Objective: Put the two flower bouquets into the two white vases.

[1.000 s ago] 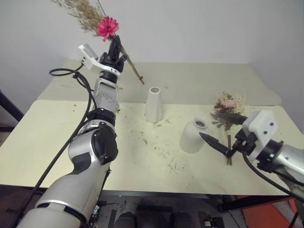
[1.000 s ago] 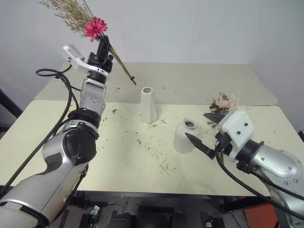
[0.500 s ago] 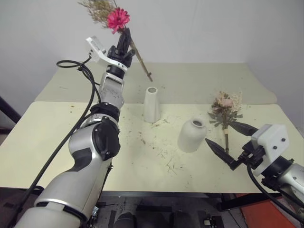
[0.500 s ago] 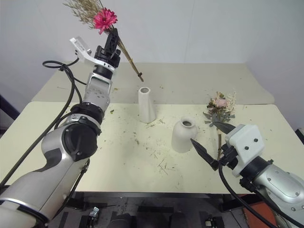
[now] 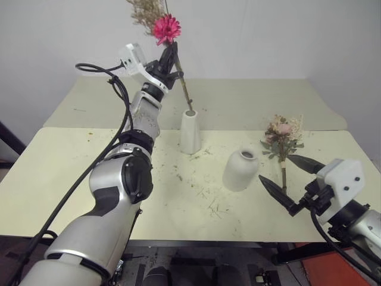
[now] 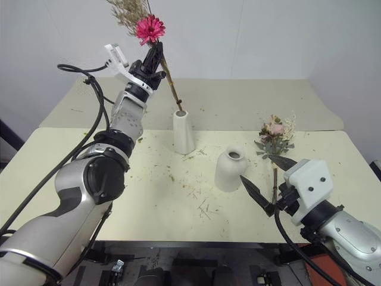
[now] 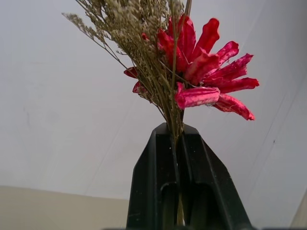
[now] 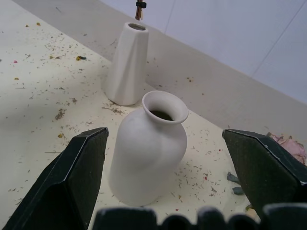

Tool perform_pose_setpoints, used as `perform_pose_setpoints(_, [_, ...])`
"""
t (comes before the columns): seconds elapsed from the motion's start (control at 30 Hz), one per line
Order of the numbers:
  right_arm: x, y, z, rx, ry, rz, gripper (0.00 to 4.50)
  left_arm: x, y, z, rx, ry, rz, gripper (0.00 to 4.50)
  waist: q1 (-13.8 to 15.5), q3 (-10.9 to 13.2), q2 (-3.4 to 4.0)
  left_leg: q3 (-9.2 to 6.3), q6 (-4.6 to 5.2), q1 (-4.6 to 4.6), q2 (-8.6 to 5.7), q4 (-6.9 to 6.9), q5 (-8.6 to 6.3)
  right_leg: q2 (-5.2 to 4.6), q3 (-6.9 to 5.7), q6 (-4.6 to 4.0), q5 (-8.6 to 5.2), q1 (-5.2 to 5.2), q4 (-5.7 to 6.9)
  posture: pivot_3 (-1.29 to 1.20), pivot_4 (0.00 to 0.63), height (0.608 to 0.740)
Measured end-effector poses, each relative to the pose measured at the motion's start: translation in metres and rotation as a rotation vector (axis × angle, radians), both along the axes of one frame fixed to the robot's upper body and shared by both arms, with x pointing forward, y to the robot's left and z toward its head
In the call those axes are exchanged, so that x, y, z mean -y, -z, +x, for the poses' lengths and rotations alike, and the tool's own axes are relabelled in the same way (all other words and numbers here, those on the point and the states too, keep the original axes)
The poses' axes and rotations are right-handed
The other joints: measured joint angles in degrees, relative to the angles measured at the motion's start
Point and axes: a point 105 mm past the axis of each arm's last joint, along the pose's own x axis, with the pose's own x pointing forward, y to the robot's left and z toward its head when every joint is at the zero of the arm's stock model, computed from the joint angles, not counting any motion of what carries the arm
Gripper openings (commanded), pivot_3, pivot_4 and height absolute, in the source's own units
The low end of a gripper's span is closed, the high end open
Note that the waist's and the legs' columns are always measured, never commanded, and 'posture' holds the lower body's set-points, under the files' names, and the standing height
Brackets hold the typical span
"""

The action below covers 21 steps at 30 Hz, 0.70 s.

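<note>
**Daisy stems poised at the tall vase's mouth**

On the pale cream table (image 5: 89, 179), scattered with bits of dried plant, stand two matte white ceramic vases. The tall, slim, tapering cone vase (image 5: 190, 131) sits near the middle; the shorter, rounded vase with a short neck (image 5: 241, 170) stands at about four o'clock from it, a little apart. The rounded vase's mouth looks dark and empty in the right wrist view. Above the cone vase, the bouquet of a bright pink daisy with tan dried grass (image 5: 165, 27) is held up in the air, its thin stems slanting down so that the tips hang right at the rim; whether they have actually entered the opening I cannot tell. The left gripper (image 5: 169, 59), at about eleven o'clock from that vase, has its two black fingers pressed together on the stems just below the flower head.

The second bouquet, pale pink roses with cream sprigs and grey-green leaves (image 5: 284, 134), lies flat on the table at about two o'clock from the rounded vase, stem pointing toward the near edge. The right gripper (image 5: 292, 182) hovers at four o'clock from the rounded vase, its jaws spread wide and holding nothing.

The top of the dried grass is cut off by the upper edge of the head views.
</note>
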Motion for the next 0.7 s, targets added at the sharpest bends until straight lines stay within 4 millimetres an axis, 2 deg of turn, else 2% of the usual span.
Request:
perform_pose_setpoints(0.47, [-0.003,0.002,-0.001,0.001,0.011,0.014,4.50,0.002,0.020,0.003,-0.035,-0.036,0.067,0.01,0.0,0.0,0.00,-0.01,0.00,0.00,0.00,0.00,0.00,0.00,0.00,0.00,0.00,0.00,0.01,0.00,0.150,0.740])
perform_pose_setpoints(0.7, [-0.002,0.004,-0.003,-0.007,0.022,0.012,4.50,0.010,0.022,0.002,-0.033,-0.022,0.089,0.01,0.0,0.0,0.00,0.00,0.00,0.00,0.00,0.00,0.00,0.00,0.00,0.00,0.00,0.00,0.01,0.00,0.150,0.740])
